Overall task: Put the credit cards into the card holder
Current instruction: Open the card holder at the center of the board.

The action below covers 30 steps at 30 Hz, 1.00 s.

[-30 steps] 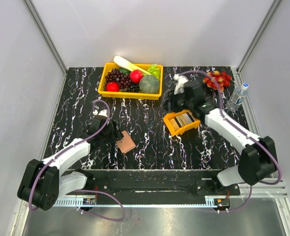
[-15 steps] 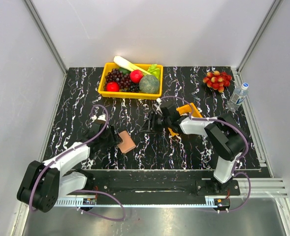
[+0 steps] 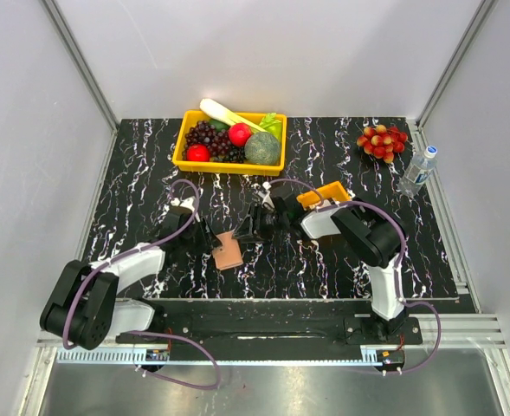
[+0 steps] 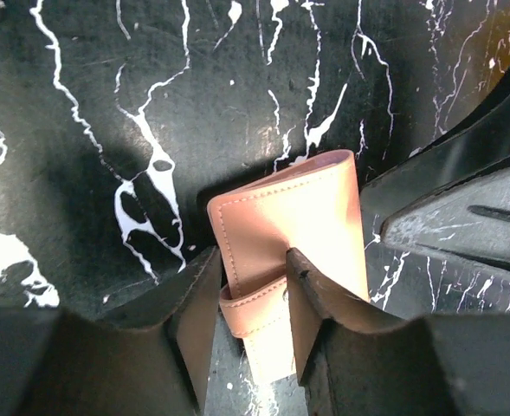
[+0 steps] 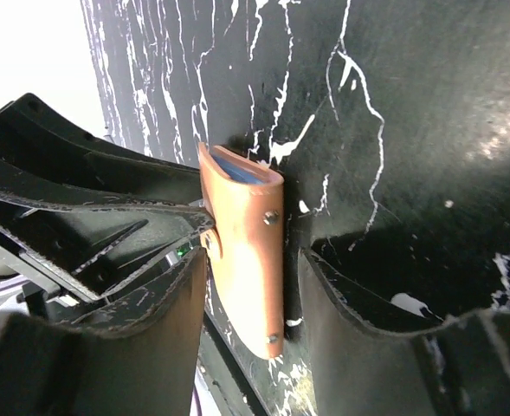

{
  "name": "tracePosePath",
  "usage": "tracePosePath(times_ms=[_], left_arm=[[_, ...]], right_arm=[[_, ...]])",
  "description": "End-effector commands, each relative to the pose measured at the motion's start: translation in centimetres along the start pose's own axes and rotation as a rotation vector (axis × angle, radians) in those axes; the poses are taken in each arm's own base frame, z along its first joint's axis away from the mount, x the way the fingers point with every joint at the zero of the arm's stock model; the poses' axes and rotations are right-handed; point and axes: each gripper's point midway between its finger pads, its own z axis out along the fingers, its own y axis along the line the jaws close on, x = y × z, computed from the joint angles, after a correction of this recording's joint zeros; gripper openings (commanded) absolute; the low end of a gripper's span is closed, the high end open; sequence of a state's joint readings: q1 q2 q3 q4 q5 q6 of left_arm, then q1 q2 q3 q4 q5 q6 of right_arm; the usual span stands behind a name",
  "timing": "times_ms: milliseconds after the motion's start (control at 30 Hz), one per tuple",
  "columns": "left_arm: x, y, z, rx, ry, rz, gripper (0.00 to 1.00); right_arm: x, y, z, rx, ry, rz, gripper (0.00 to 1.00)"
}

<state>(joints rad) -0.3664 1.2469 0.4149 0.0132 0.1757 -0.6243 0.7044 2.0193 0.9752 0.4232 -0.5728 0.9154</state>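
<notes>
Toward the near middle of the table (image 3: 151,173), the left gripper (image 4: 253,299) is straddling the holder (image 4: 285,221) at its strap end. Its jaws are standing narrow, just beside the tab, and I cannot tell whether they are actually pinching it. To open the holder well, I am judging that this side should be clamping only the lower flap and steadying it against the table, leaving the snap tab free.

Just beyond, the right gripper (image 5: 250,295) is bracketing the same holder from the opposite side. Its jaws are standing partly wide with a gap showing at one finger, gripping nothing. It should be catching the tab or the upper flap alone and peeling gently, since both grippers are crowding one small thing and risk knocking each other.

The holder is looking tan-pink and leather-like, stitched round its edge and folded shut. Two small metal studs are showing on its strap, and a bluish lining is peeking out at the fold.

Farther back, the orange tray (image 3: 324,192) is sitting partly behind the right arm. Some cards are partly showing in the tray.
</notes>
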Motion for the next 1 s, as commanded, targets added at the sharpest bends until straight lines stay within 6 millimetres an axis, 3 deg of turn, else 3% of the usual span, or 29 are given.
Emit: tracePosePath(times_ms=[0, 300, 467, 567, 600, 633, 667, 700, 833, 967], left_arm=[[0.5, -0.7, 0.6, 0.05, 0.035, -0.001, 0.38], [1.6, -0.3, 0.8, 0.059, 0.031, -0.077, 0.27], [2.1, -0.6, 1.0, 0.095, 0.029, -0.106, 0.21], [2.1, -0.5, 1.0, 0.093, 0.027, -0.103, 0.2], [2.1, -0.4, 1.0, 0.084, 0.027, -0.098, 0.21], [2.0, -0.2, 0.9, 0.071, 0.022, -0.09, 0.21], [1.7, -0.2, 0.7, 0.068, 0.012, -0.076, 0.23], [1.4, -0.3, 0.5, 0.065, 0.003, -0.065, 0.28], [0.0, -0.7, -0.8, 0.069, -0.053, 0.0, 0.64], [-1.0, -2.9, -2.5, 0.178, -0.109, 0.139, 0.73]], right_arm=[[1.0, 1.3, 1.0, -0.07, 0.036, -0.013, 0.53], [3.6, -0.5, 2.1, -0.074, 0.062, 0.081, 0.47], [3.1, 0.9, 2.2, -0.134, 0.039, 0.08, 0.45], [2.5, 1.1, 2.1, -0.115, 0.013, 0.059, 0.35], [2.4, 1.1, 2.0, -0.11, 0.007, 0.056, 0.22], [2.3, 1.0, 1.8, -0.099, -0.002, 0.047, 0.16], [2.3, 1.1, 1.7, -0.093, -0.005, 0.034, 0.15], [2.2, 1.4, 1.4, -0.094, -0.01, 0.004, 0.06], [1.9, 0.3, 0.4, -0.006, 0.034, -0.088, 0.01], [1.1, -1.4, -1.9, 0.022, 0.114, -0.2, 0.0]])
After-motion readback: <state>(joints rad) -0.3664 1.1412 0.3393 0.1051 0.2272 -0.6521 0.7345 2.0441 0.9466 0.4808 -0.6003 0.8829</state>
